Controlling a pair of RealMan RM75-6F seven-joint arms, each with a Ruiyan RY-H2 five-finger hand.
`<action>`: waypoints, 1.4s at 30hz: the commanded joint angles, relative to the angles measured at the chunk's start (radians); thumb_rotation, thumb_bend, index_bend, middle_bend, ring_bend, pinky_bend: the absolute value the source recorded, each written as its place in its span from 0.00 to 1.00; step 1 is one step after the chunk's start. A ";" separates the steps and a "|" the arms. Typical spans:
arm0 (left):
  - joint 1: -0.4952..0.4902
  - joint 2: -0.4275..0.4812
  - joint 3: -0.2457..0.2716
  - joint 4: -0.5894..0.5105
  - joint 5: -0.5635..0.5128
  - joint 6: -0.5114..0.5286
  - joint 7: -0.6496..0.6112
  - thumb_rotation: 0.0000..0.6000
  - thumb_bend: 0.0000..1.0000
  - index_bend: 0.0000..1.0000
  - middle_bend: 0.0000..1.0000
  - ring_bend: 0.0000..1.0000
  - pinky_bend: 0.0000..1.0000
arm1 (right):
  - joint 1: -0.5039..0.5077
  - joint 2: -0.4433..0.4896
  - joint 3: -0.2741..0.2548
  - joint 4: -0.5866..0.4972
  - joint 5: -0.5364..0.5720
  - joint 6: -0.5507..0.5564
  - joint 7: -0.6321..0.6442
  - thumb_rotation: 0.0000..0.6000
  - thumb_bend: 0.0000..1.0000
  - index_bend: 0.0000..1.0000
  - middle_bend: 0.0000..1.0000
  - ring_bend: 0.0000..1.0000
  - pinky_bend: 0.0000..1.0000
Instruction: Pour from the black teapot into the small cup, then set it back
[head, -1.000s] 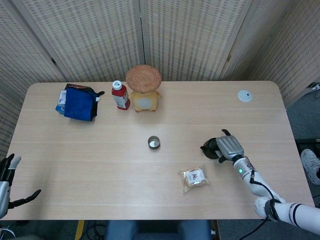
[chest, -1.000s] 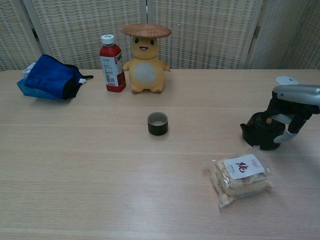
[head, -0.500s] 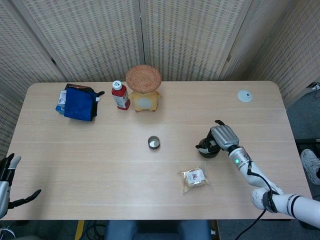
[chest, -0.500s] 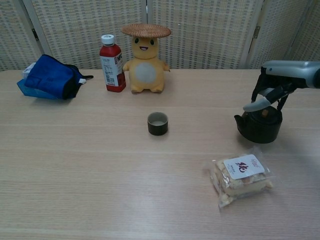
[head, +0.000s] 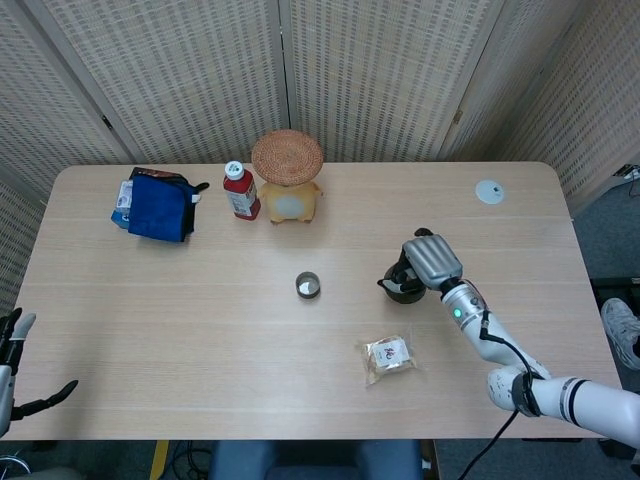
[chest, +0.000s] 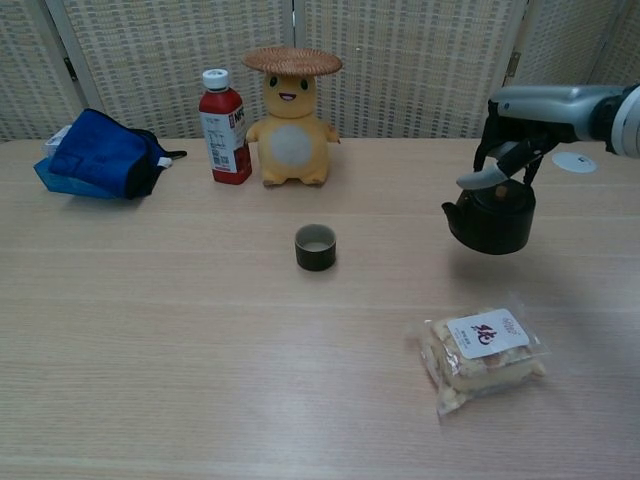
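Note:
My right hand (chest: 515, 130) (head: 430, 262) grips the black teapot (chest: 489, 217) (head: 401, 287) from above by its handle and holds it off the table, spout toward the left. The small dark cup (chest: 315, 247) (head: 308, 285) stands upright mid-table, well to the left of the teapot, with a pale inside. My left hand (head: 12, 365) hangs off the table's near left corner, fingers spread and holding nothing; the chest view does not show it.
A snack packet (chest: 483, 352) lies below the teapot. A yellow plush toy with a straw hat (chest: 291, 110), a red bottle (chest: 224, 127) and a blue bag (chest: 98, 155) stand along the back. A small white disc (head: 489, 192) lies at the back right.
My right hand has lifted the teapot off the table and carried it left and up toward the cup. The left hand has stayed almost still at the frame's edge.

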 joint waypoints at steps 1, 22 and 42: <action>0.001 -0.001 -0.001 0.003 0.000 0.002 -0.003 0.60 0.05 0.00 0.00 0.00 0.00 | 0.004 -0.001 -0.004 -0.005 0.001 0.011 -0.011 0.59 0.35 1.00 1.00 0.95 0.22; 0.010 -0.005 -0.005 0.013 0.000 0.016 -0.016 0.61 0.05 0.00 0.00 0.00 0.00 | 0.111 -0.051 0.026 0.030 0.042 -0.012 -0.078 0.78 0.45 1.00 1.00 0.95 0.39; 0.028 -0.001 0.000 0.003 0.000 0.031 0.001 0.61 0.05 0.00 0.00 0.00 0.00 | 0.259 -0.236 0.046 0.250 0.024 -0.113 -0.044 0.80 0.45 1.00 1.00 0.95 0.39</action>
